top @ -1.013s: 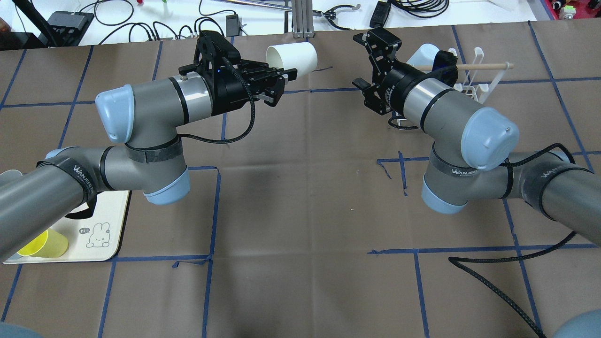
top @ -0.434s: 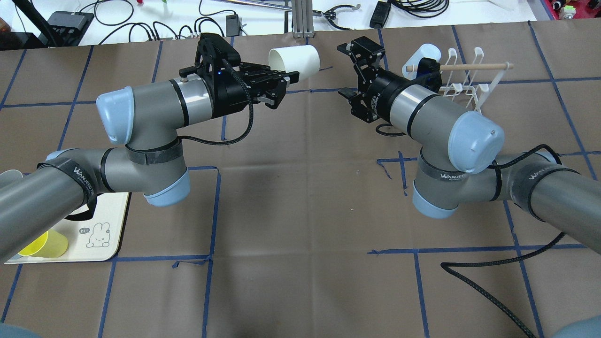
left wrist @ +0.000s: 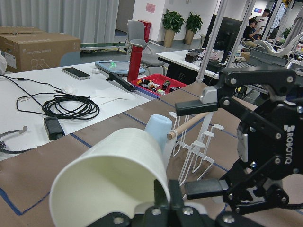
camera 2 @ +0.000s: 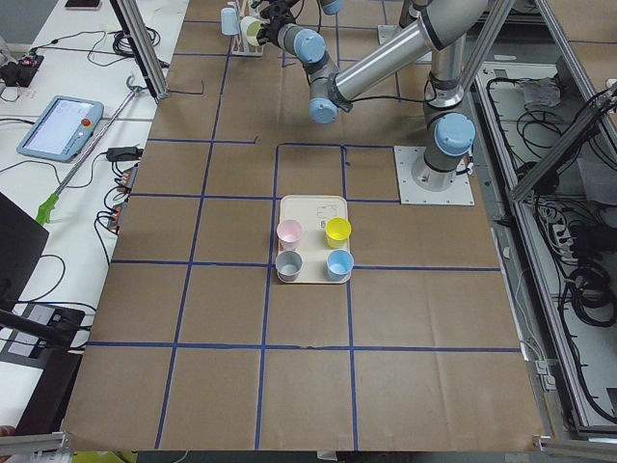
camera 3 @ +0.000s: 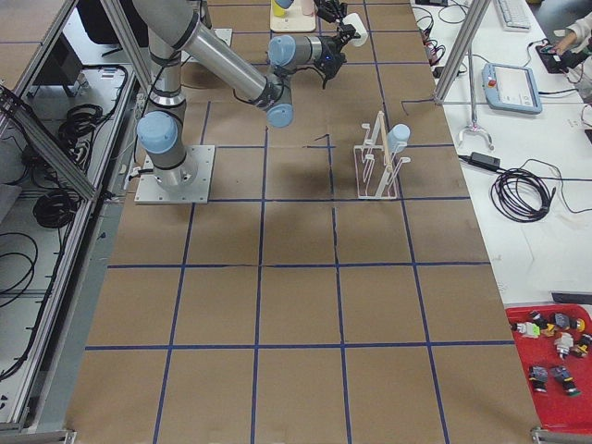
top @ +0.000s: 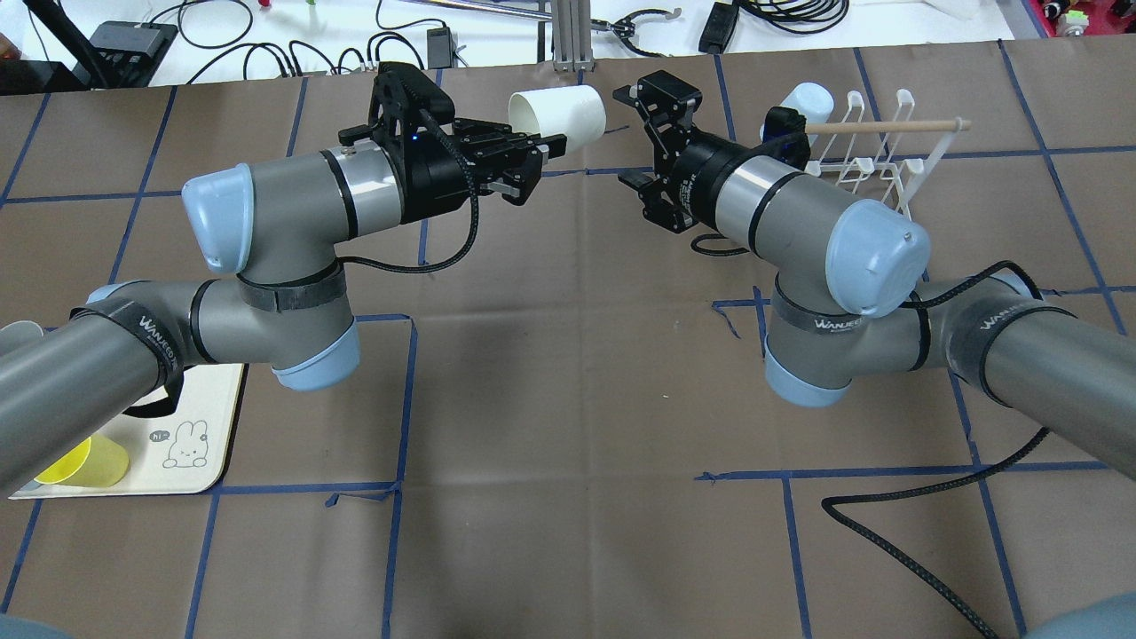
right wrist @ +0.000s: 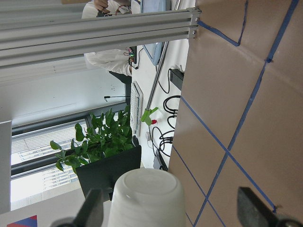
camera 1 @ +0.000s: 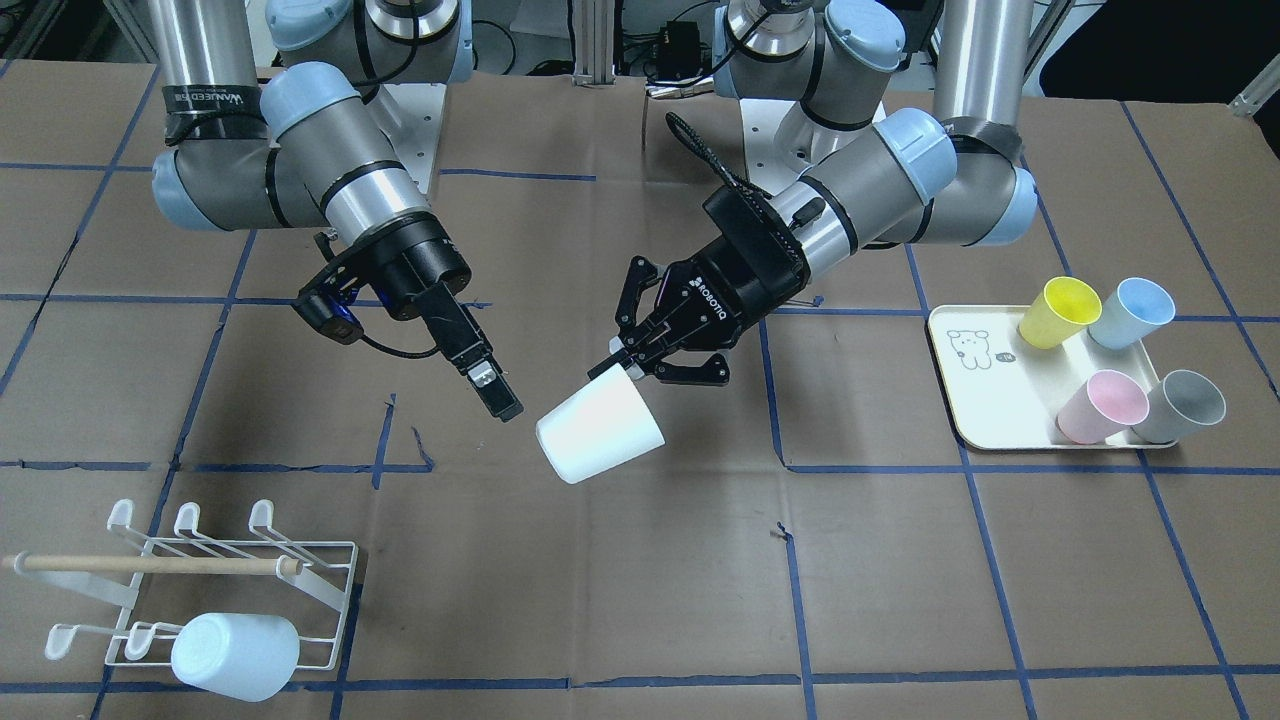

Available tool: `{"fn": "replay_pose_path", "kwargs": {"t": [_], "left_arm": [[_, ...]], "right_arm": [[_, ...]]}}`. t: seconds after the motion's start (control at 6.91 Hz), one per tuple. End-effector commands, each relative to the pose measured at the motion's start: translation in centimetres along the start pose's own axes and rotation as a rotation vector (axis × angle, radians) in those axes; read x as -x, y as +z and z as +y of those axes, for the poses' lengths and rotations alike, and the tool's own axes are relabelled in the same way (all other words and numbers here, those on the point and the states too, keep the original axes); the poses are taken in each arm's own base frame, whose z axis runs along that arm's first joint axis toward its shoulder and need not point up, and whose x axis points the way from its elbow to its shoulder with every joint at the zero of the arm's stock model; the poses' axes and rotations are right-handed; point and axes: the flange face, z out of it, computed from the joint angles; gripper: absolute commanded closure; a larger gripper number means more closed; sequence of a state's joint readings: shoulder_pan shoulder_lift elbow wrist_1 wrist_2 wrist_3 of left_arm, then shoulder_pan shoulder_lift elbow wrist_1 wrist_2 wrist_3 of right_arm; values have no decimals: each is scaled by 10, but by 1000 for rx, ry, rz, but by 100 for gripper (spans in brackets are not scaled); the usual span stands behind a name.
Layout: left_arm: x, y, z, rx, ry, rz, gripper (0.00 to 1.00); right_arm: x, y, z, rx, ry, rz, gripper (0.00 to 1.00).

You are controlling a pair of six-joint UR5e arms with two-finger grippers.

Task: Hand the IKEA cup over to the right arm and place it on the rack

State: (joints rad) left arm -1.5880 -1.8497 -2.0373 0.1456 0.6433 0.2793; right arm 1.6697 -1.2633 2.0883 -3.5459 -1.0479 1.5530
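Overhead view: white cup (top: 561, 111) is held off the tabletop (top: 568, 399), lying on its side. Its mouth faces the left gripper (top: 543, 145), whose fingers are pinched on the rim wall. Its base points at the right gripper (top: 624, 135), just beside it and not touching, fingers spread wide. Behind the right gripper stands the rack (top: 874, 160) with a wooden dowel (top: 887, 126) across it and a pale blue cup (top: 809, 99) on a prong. Front-facing view: white cup hangs tilted at mid-table between the two grippers. One right finger tip sits near its base with a gap. The rack is well apart toward the near edge. The tray (camera 1: 985, 400) on the far side carries a yellow cup (camera 1: 1060, 312), blue cup (camera 1: 1132, 312), pink cup (camera 1: 1103, 405) and grey cup (camera 1: 1182, 405). Side views: both grippers too small to judge. Left wrist view: white cup fills the foreground, rim clamped at the bottom edge. The spread right fingers frame the space just past its base, with the rack behind. Right wrist view: cup base is off-centre between the two open fingers, with a narrow gap on the image's left and a wide one on the right.
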Motion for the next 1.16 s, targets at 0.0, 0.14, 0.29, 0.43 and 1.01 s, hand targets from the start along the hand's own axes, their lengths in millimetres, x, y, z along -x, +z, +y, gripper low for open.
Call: {"fn": "replay_pose_path", "kwargs": {"t": [0.0,0.14,0.29,0.43,1.01], "left_arm": [[0,0,0,0,-6,-3,93],[-1,0,-2,-1,-10,-4,93],[-1,-1,-3,-3,-12,-6,92],[-1,-1,-5,-5,-10,-8,92],[-3,-2,-6,-4,-24,-10,91]], "right_arm": [[3,17,14,34,37,3,3],[8,18,14,36,54,-7,3],[9,18,15,38,53,-8,3],[12,19,16,39,52,-12,3],[23,39,17,58,43,-17,3]]}}
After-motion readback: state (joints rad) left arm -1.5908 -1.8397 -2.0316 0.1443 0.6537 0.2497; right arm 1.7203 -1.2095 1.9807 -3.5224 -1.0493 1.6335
